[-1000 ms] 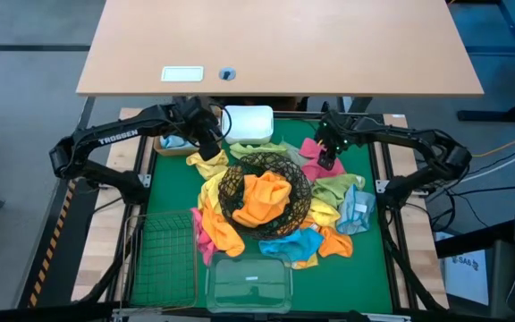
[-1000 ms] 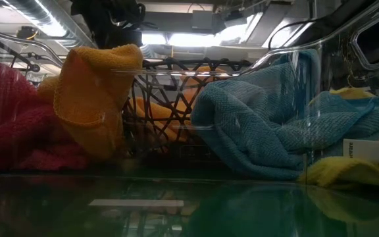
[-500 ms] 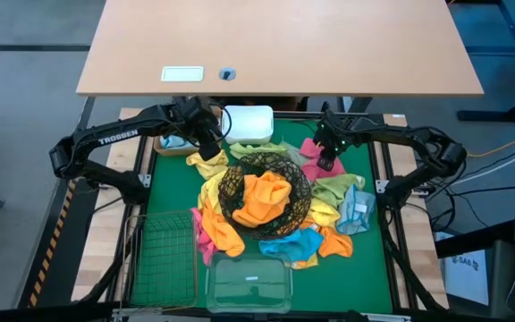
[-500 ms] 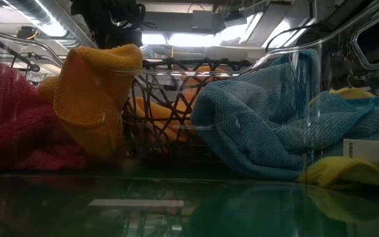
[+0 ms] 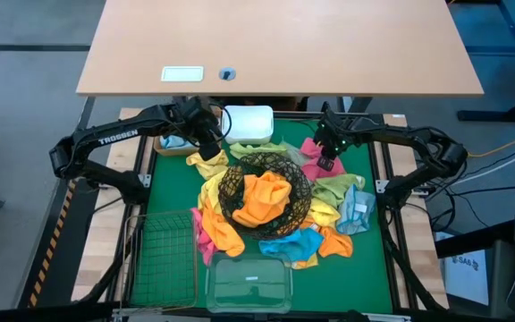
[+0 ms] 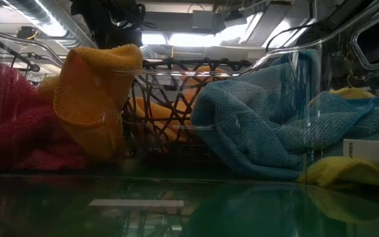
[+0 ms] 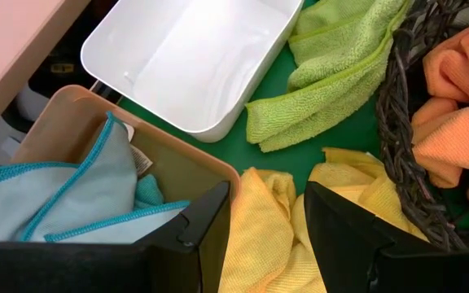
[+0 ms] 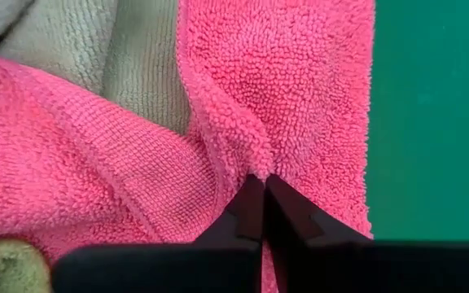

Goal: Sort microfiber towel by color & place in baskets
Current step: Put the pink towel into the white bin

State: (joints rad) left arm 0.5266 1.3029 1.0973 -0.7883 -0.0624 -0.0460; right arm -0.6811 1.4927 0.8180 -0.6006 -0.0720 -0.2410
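We count five containers on the green mat: one round black wire bowl (image 5: 266, 188) in the middle, one white plastic tub (image 5: 249, 123) at the far edge, one tan square tray (image 5: 170, 142) to its left, one green wire-mesh basket (image 5: 163, 258) near left, and one clear plastic box (image 5: 249, 282) nearest us.

Towels lie heaped, so an exact total escapes us. We make out two pink towels (image 5: 314, 157), at least three orange towels (image 5: 262, 199), several yellow towels (image 5: 211, 170), two green towels (image 5: 336, 189), and two blue towels (image 5: 286, 243), plus one light blue towel (image 7: 63, 191) in the tray.

Two arms, two grippers.
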